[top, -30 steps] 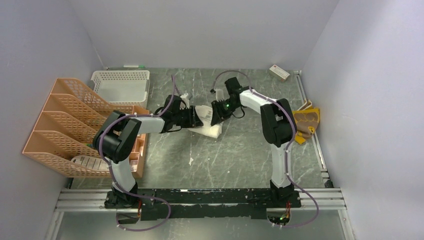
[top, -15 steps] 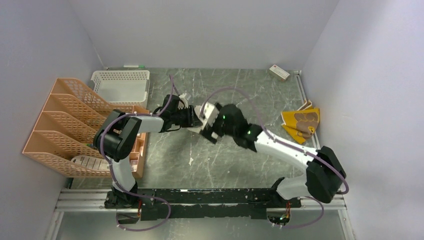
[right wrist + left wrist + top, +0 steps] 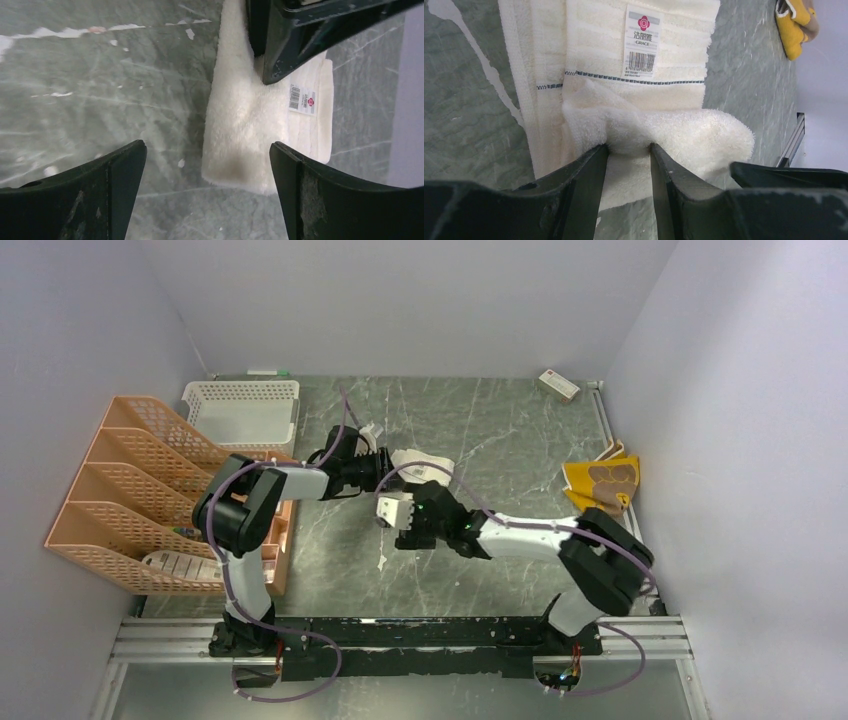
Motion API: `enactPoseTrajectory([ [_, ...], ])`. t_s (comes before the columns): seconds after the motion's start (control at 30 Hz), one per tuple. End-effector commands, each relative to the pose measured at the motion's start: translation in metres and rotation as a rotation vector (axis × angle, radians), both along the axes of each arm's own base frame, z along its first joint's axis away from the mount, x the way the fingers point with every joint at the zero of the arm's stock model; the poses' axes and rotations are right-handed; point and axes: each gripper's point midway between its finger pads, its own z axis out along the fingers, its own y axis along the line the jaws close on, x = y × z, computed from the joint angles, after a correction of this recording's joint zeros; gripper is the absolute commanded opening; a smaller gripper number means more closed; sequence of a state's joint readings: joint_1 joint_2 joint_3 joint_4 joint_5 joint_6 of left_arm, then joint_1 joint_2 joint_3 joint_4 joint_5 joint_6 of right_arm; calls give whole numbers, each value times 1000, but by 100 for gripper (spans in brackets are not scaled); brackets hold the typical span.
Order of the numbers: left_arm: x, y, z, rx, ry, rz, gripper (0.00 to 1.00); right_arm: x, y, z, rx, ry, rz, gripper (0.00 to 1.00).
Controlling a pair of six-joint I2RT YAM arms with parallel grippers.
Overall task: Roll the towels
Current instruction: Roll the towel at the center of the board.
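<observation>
My left wrist feed reads the tag [image 3: 643, 41] on the off-white towel [image 3: 594, 30]: a red flower mark, Chinese characters, GRACE and a barcode, with the left gripper [image 3: 629, 148] pinched tight on a raised fold near it. From the right wrist that tag is too small to read, and the right gripper [image 3: 206, 146] hangs spread wide over the towel's fluffy end, holding nothing. The overhead view places this towel mid-bench and the mustard-yellow towel [image 3: 603, 483] crumpled against the right edge.
</observation>
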State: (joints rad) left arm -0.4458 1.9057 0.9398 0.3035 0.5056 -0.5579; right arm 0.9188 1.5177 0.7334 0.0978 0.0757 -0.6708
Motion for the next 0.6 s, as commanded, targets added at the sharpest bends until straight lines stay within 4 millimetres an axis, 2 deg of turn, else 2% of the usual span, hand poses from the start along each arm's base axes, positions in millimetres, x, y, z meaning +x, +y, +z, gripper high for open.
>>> enactPoseTrajectory([
  [0.0,-5,11,-30,71,58,12,50,36,2,2,-97,-183,-71,93],
  [0.2,-5,10,-32,71,61,-1,50,58,-4,-12,-169,-237,-165,90],
  [0.4,-5,10,-32,76,62,-16,51,64,-13,-24,-210,-256,-217,82],
  [0.47,-5,10,-32,75,63,-19,50,64,-17,-29,-216,-242,-233,77],
  [0.57,-4,11,-30,69,60,-21,51,65,-23,-40,-230,-192,-255,62],
])
